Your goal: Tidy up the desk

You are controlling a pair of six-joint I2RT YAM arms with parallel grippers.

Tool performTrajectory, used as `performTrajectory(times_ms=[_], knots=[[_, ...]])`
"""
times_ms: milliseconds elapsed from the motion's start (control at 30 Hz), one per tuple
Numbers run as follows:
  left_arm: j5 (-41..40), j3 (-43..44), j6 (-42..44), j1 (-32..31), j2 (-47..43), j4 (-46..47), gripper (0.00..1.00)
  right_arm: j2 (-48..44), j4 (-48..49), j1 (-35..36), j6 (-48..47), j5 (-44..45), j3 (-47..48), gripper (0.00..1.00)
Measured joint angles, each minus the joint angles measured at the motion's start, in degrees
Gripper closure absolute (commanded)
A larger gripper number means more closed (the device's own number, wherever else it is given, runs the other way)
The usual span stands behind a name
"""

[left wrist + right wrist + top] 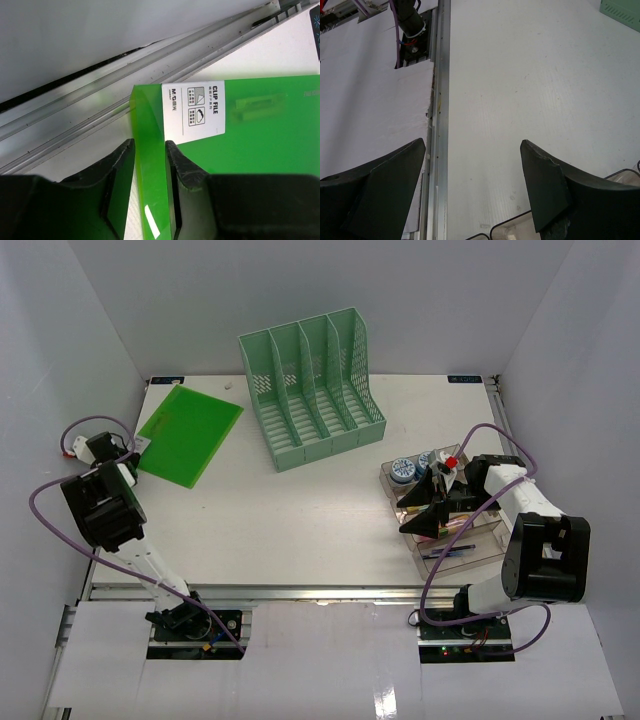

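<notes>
- The left gripper (149,150) sits at the left edge of the surface (300,510). It is closed narrow on the edge of a green clip file (190,433), with one finger on each side. The file lies on the far left part of the surface.
- A green file rack (312,390) stands upright at the far middle.
- The right gripper (473,145) hangs wide, holding nothing, over a clear tray (470,550) on the right. Bare surface and its metal front rail (440,100) show between the fingers.
</notes>
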Motion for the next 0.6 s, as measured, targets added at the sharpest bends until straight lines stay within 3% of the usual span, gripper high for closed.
performTrajectory(times_ms=[600], knots=[[12.1, -2.0, -0.7, 3.9, 2.1, 9.6, 0.55, -0.5, 0.0, 0.0, 0.1, -0.5, 0.0, 0.17]])
